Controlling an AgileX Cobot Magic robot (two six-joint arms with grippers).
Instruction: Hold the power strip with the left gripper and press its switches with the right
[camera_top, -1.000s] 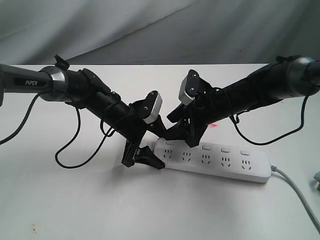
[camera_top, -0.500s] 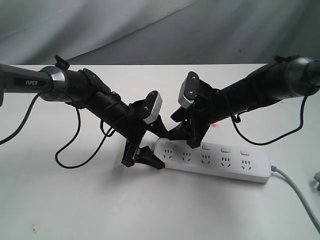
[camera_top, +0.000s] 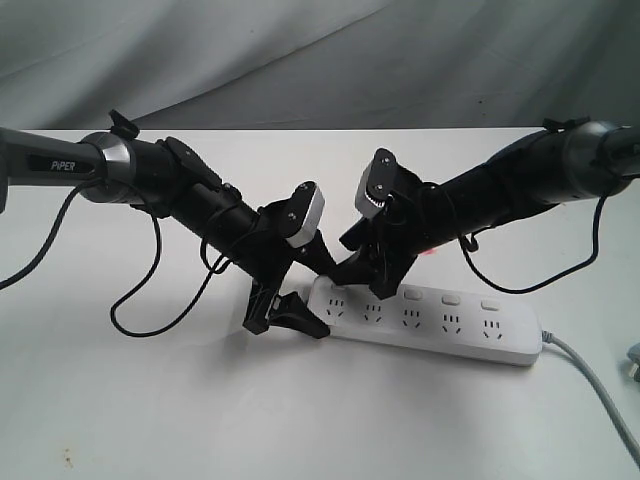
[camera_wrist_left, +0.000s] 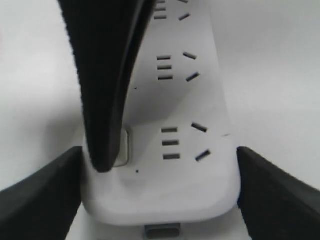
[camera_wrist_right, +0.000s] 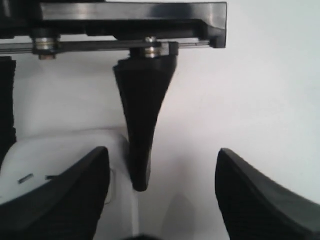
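The white power strip (camera_top: 440, 325) lies across the table, its grey cable (camera_top: 590, 378) trailing off to the right. My left gripper (camera_top: 325, 300) is shut on the strip's left end; in the left wrist view its fingers (camera_wrist_left: 42, 200) press both sides of the power strip (camera_wrist_left: 200, 180). My right gripper (camera_top: 362, 282) stands open over that same end. One of its fingertips (camera_wrist_left: 102, 160) rests on the first of the switches (camera_wrist_left: 124, 147). Three more switches (camera_top: 450, 297) show to the right; the second is hidden. In the right wrist view the right gripper (camera_wrist_right: 164, 160) straddles the strip's edge (camera_wrist_right: 50, 150).
A white plug (camera_top: 632, 366) lies at the table's right edge. Black cables loop from both arms, one on the table at the left (camera_top: 150, 320). A grey cloth backdrop (camera_top: 320, 60) hangs behind the white table (camera_top: 320, 420).
The right gripper has dipped slightly toward the strip's left end. The left gripper and the strip have not moved.
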